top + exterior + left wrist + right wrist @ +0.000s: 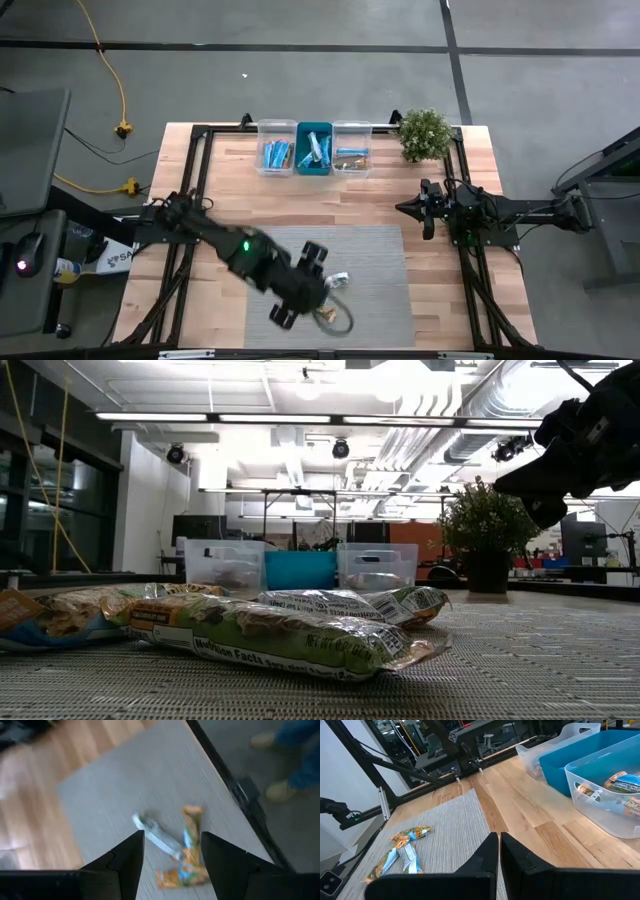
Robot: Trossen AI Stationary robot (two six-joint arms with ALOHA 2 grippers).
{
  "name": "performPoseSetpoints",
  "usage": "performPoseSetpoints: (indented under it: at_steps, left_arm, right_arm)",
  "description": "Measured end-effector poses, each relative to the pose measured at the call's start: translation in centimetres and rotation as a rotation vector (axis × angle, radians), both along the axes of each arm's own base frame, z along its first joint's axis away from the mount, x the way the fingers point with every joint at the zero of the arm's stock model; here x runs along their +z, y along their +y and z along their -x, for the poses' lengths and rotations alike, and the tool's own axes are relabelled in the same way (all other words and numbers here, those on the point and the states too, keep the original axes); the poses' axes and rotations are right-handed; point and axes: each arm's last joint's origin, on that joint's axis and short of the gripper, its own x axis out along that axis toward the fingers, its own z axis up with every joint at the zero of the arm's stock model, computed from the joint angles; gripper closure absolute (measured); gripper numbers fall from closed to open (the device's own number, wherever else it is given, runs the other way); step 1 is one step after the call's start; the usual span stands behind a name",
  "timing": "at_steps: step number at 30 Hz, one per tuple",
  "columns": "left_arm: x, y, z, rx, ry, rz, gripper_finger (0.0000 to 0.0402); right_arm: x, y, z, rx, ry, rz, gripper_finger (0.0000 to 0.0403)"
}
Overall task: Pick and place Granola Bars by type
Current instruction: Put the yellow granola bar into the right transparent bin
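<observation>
Bright ceiling strip lights glare overhead; my left wrist view smears with motion blur, and nearby bar wrappers look soft.

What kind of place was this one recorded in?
Likely a robotics lab or workshop: a wooden table on bare concrete, exposed ceiling ducts, and an extension cord trailing across the floor.

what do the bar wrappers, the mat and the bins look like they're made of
Bar wrappers: thin glossy plastic film, judging by crinkles and shine. Mat: grey woven fabric or vinyl, with fine ribs visible; exact material unclear. Clear bins and teal bin: smooth rigid plastic; the clear ones show their contents through the walls.
</observation>
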Motion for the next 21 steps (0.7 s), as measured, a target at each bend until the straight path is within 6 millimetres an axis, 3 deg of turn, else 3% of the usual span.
performPoseSetpoints:
  at_steps: [5, 9, 16, 21]
  left_arm:
    - [-2.2, -3.1, -0.1, -0.071, 0.009, -0.065, 0.0211]
    - [-4.4, -5.0, -1.4, -0.141, 0.0, -0.095, 0.0211]
    - [-8.6, -6.4, -4.0, -0.179, 0.02, -0.127, 0.0207]
    - [-11.7, -6.9, -5.1, -0.206, 0.108, -0.119, 0.0182]
  right_arm:
    - [0.0, 0.0, 0.0, 0.0, 0.002, 0.0, 0.0402]
    - [0.0, 0.0, 0.0, 0.0, 0.003, -0.001, 0.0402]
    - [-0.1, 0.0, 0.0, 0.0, 0.007, -0.001, 0.0402]
    - [-0.1, 0.0, 0.0, 0.0, 0.007, -0.001, 0.0402]
